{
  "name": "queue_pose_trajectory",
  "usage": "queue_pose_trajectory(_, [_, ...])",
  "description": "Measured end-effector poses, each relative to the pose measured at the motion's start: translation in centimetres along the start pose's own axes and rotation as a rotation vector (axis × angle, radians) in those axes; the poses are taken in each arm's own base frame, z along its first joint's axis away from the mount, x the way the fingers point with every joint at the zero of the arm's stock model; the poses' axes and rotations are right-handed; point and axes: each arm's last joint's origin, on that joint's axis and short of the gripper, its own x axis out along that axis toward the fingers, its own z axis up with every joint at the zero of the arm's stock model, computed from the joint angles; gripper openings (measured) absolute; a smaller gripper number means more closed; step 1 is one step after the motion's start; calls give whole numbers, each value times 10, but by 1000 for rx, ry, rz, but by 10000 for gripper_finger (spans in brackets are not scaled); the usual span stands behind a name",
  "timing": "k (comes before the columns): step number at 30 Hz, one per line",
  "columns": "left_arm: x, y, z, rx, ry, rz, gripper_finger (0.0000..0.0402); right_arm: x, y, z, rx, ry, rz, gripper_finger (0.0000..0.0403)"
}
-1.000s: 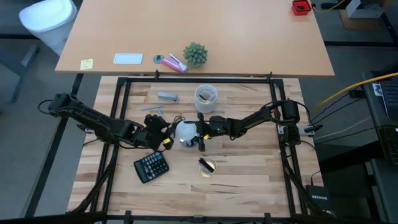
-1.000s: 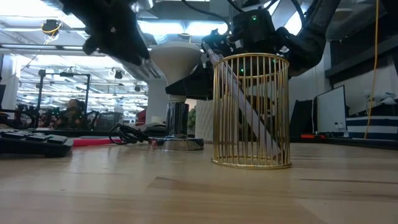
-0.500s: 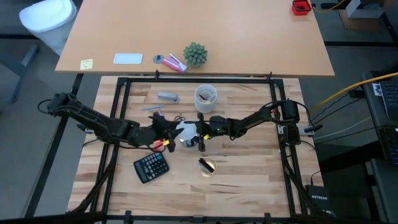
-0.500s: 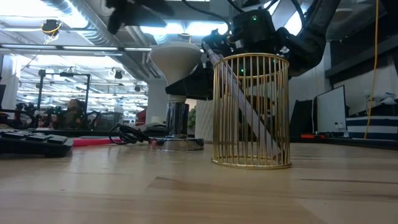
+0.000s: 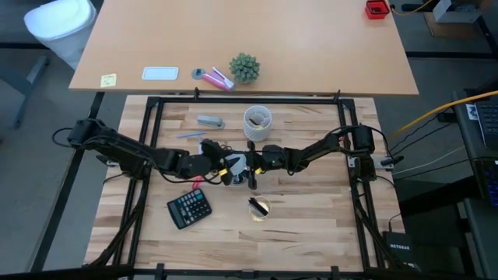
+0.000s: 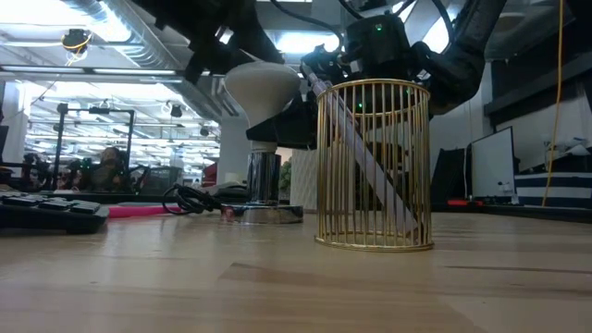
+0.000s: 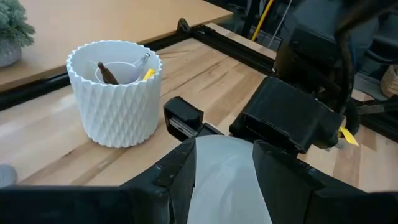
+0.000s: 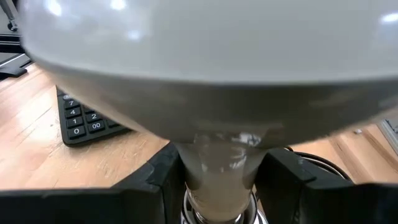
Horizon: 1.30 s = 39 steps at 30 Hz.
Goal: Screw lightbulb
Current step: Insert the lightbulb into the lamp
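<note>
You get the high view straight down over the whole table (image 5: pixel 311 225). Low view sits at tabletop height, looking level across, gold wire basket (image 6: pixel 374 165) close. Both wrist views press right up against the lightbulb (image 7: pixel 227 180), shared with the low view too.

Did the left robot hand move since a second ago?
Yes. The left gripper has moved right, away from the calculator and onto the lightbulb, where the right gripper stays.
</note>
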Motion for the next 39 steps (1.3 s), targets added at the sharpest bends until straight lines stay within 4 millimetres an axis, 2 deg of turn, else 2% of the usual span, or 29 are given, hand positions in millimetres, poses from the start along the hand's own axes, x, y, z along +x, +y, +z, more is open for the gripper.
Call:
queue_pose_trajectory(5, [2,1,0,5,5,3,153,0,0,0,1,0,1,162])
queue_pose_trajectory(18, [3,3,-1,15,15,8,153,0,0,-2,-2,14,2,219])
queue_pose_trajectory(29, [3,3,-2,16,18,8,153,-1,0,1,24,13,2,222])
queue_pose_trajectory(39, [3,3,-2,16,19,6,153,-16,0,19,28,111,6,222])
